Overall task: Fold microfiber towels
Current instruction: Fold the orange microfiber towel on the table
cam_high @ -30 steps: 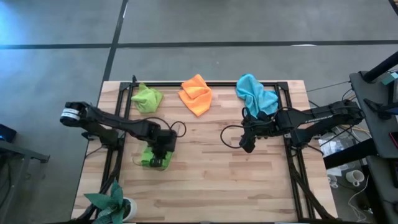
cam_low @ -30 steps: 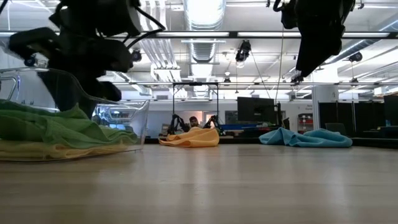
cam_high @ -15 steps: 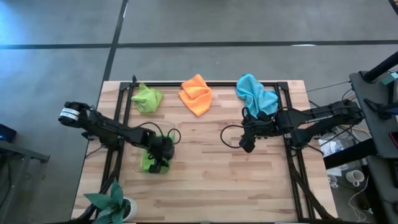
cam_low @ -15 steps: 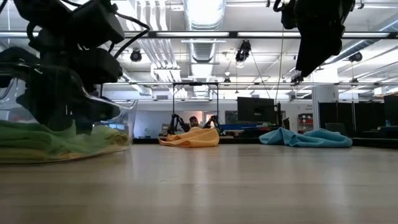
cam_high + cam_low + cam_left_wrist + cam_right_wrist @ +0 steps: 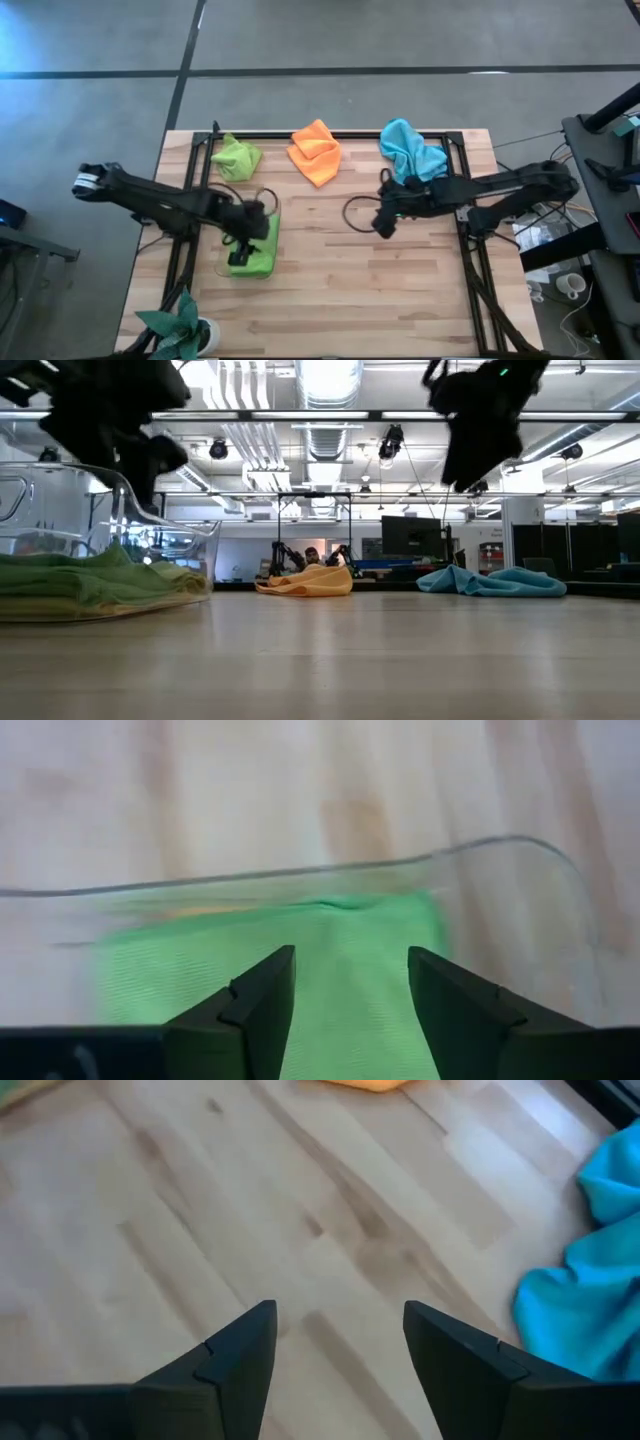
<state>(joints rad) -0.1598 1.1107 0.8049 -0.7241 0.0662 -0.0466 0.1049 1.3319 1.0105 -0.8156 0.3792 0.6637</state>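
Counter (image 5: 340, 290) lower left: left hand (image 5: 247, 232) spread empty above clear bin (image 5: 222, 268) (green towel (image 5: 258, 262) inside); right hand (image 5: 382, 222) wide, centre-right, empty.

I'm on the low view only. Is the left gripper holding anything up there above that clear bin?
Observer: No. The left wrist view shows the left gripper open and empty, over the darker green towel lying in the clear bin.
Operator: And the right one?
Observer: The right gripper is open too, over bare table, near the light blue towel.
Operator: I count that one and the orange towel as unfolded. Any more?
Observer: Yes. From above, a lime green towel lies crumpled near the table's back left corner.
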